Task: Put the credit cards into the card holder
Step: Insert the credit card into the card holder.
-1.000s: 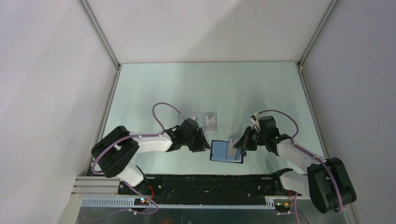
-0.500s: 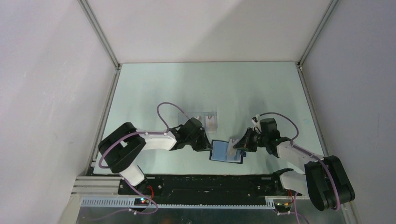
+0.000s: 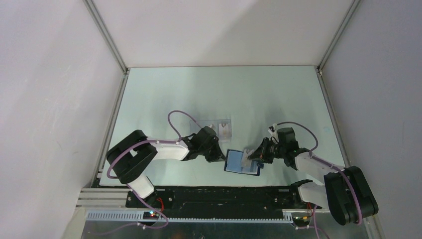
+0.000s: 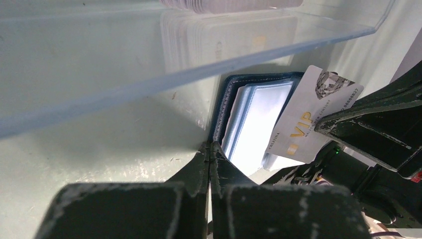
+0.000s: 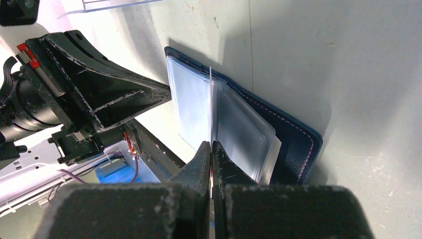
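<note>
Insertion: right gripper (image 5: 211, 149) pinches thin white gold-lettered card (image 4: 311, 122) edge-on over open navy-blue folding card holder (image 5: 293, 144); left gripper (image 4: 209, 149), closed, touches its left edge. Align card with clear sleeve (image 5: 239, 129) mouth; slide shallowly.

Soft, even overhead light fills the top view. The pale green tabletop (image 3: 219, 94) is brightest toward 12 o'clock, with faint shadows under the arms near 6 o'clock.

In the left wrist view, the black left gripper (image 4: 210, 147) at 6 o'clock is blurred and grainy. The clear plastic tray (image 4: 199, 64) at 12 o'clock smears. The inner sleeve of the dark navy-blue folding card holder (image 4: 220, 107) glares near white. The white plastic credit card (image 4: 308, 119) at 3 o'clock is sharp, its gold lettering readable.

In the right wrist view, the black right gripper (image 5: 211, 145) is out of focus. A soft shadow lies beside the holder, and 8 o'clock is overexposed.
</note>
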Available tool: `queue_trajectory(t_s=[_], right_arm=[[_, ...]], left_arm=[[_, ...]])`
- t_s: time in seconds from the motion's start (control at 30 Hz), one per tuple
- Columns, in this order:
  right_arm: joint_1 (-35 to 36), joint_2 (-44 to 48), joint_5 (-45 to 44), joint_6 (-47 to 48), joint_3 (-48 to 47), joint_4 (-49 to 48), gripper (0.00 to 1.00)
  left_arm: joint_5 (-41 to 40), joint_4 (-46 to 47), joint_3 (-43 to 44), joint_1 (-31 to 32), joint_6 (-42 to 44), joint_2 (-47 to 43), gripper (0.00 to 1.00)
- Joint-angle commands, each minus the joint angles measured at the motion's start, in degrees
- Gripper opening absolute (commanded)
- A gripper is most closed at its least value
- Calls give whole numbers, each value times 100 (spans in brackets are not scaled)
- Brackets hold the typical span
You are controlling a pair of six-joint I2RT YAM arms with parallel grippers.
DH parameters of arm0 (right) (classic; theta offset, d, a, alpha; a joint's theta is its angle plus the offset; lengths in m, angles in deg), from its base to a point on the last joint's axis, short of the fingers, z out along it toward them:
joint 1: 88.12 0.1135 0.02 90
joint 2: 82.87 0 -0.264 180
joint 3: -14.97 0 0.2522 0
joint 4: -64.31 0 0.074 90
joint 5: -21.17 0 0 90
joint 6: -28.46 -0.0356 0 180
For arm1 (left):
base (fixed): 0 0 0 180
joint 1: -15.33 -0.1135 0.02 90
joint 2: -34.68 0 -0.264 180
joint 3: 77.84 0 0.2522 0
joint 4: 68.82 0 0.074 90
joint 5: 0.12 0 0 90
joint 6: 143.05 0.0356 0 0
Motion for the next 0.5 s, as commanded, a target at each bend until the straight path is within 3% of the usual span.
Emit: queue_trajectory(t_s=[0.0,0.47], right_arm=[[-18,118,-26,44,42,-73,0],[286,-79,-109,-99,320,90,0]], left_arm=[[-224,-203,-123,70,-216,-34,0],[-338,-203,-228,109,-498,-38,0]])
